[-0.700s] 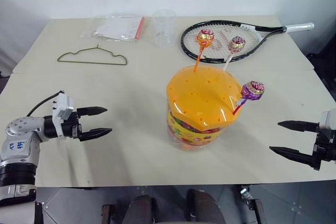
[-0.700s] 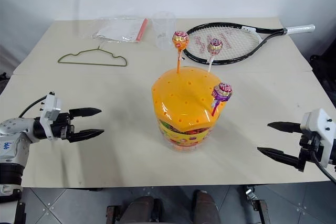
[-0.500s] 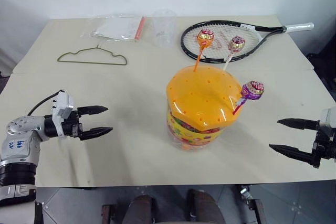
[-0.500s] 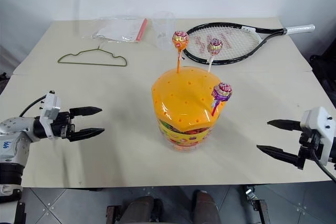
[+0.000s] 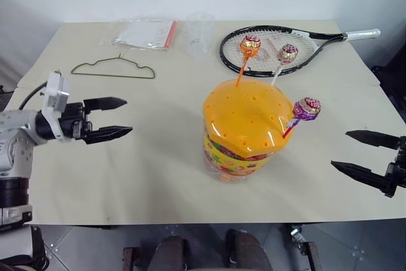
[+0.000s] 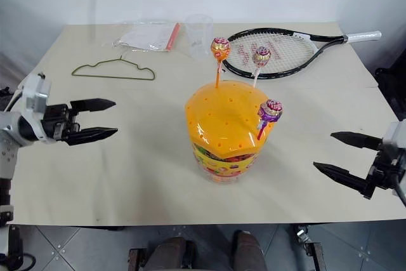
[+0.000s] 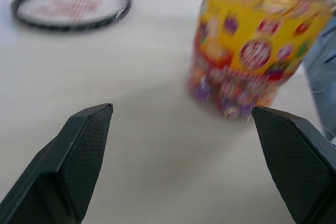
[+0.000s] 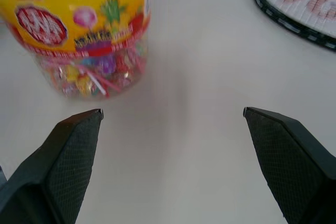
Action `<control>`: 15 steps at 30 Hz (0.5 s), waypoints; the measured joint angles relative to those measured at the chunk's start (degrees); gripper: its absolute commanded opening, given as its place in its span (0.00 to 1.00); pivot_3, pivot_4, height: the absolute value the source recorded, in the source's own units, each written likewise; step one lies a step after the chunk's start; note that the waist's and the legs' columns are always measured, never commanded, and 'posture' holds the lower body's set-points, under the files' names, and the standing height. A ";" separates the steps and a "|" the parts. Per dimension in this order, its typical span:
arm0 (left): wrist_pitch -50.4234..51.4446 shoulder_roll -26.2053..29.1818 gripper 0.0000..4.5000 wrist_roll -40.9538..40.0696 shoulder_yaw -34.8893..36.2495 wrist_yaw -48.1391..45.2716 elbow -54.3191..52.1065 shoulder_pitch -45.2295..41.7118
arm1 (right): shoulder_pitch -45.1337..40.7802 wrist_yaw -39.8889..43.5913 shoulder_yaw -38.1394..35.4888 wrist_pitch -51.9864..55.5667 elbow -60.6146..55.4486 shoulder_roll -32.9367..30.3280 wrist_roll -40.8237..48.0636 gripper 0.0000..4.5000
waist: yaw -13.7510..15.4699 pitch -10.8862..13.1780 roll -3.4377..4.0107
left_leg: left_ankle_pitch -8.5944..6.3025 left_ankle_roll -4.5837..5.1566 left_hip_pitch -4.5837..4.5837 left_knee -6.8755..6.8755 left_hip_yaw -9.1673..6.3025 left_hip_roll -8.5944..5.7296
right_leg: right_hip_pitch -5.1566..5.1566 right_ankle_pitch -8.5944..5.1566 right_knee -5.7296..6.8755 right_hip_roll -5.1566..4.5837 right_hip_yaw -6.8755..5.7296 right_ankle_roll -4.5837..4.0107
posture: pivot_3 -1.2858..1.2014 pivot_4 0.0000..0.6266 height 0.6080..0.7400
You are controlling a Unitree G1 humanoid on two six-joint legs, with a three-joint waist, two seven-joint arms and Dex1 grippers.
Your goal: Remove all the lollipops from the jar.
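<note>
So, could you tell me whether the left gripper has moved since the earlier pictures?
Yes. The left gripper has moved away from the near table edge, toward the hanger, jaws open. The jar has stayed put.

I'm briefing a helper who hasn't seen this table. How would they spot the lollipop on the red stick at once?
Find the jar, a wide clear tub with a domed orange lid, in the middle of the table. Three lollipops stand in the lid. Two rise from its far edge, near the tennis racket; the purple lollipop leans out alone from the lid's side nearest the right pincer.
</note>
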 measured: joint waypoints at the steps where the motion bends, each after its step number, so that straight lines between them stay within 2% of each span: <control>1: -0.15 -0.06 1.00 -0.05 -0.63 -0.98 0.30 -2.70 | -0.08 -0.83 -0.70 0.99 -1.08 0.15 1.26 1.00 | 0.01 0.01 -0.02 | 0.00 0.00 -0.04 0.09 -0.02 -0.06 | 0.00 0.00 0.02 0.02 -0.02 0.01 | 0.52 0.24 1.00; 4: -0.58 -1.13 1.00 -0.12 -2.93 -3.55 0.84 -10.46 | 0.18 -2.96 -2.30 3.22 -4.68 1.31 4.94 1.00 | 0.02 -0.01 -0.04 | -0.01 0.01 -0.06 0.21 -0.04 -0.10 | 0.05 0.01 0.07 0.02 -0.03 0.02 | 0.52 0.24 1.00; 9: -2.23 -9.33 1.00 0.40 -8.94 -5.67 5.37 -21.15 | 0.07 -9.29 -3.72 7.17 -12.94 4.36 16.12 1.00 | 0.03 0.01 -0.07 | -0.03 0.04 -0.11 0.39 -0.08 -0.13 | 0.09 0.06 0.10 0.03 -0.02 0.10 | 0.52 0.24 1.00; 15: -3.76 -17.45 1.00 2.26 -13.39 -5.72 15.58 -32.29 | 0.78 -13.31 -5.59 7.10 -18.89 4.63 20.84 1.00 | 0.04 0.08 -0.21 | -0.06 0.09 -0.18 0.43 -0.08 -0.16 | 0.07 0.08 0.06 0.05 -0.02 0.15 | 0.52 0.24 1.00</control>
